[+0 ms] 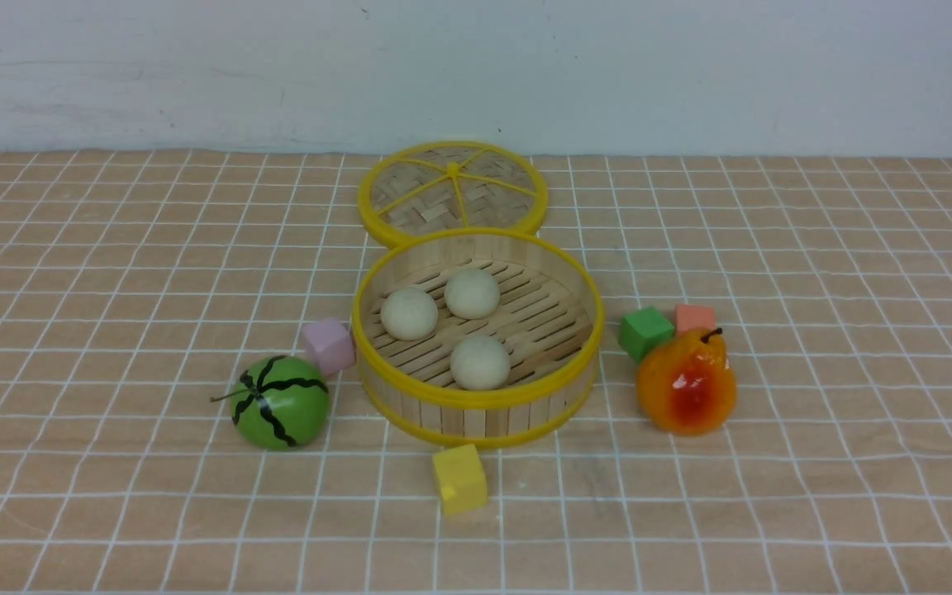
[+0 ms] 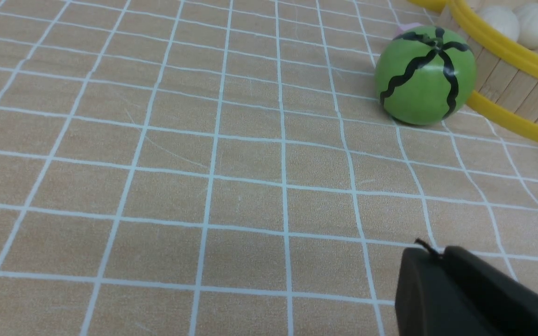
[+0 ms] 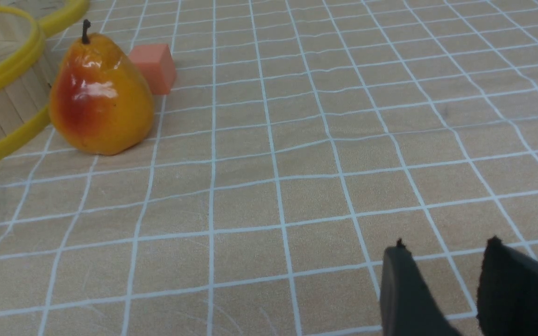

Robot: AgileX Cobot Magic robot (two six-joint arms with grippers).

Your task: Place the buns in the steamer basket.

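Three buns point(image 1: 453, 327) already sit inside the steamer basket point(image 1: 476, 395) at centre frame, so no carry remains. Left gripper point(image 2: 439, 254), low right in its wrist view, looks pressed nearly together and empty; the right gripper point(image 3: 442, 249) stands slightly parted, empty. Neither arm appears in the front view.

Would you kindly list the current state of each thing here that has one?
steamer basket: uncovered, holding all three buns
buns: inside basket, on the slats
lid: off, lying flat behind basket
left gripper: shut, empty
right gripper: slightly open, empty
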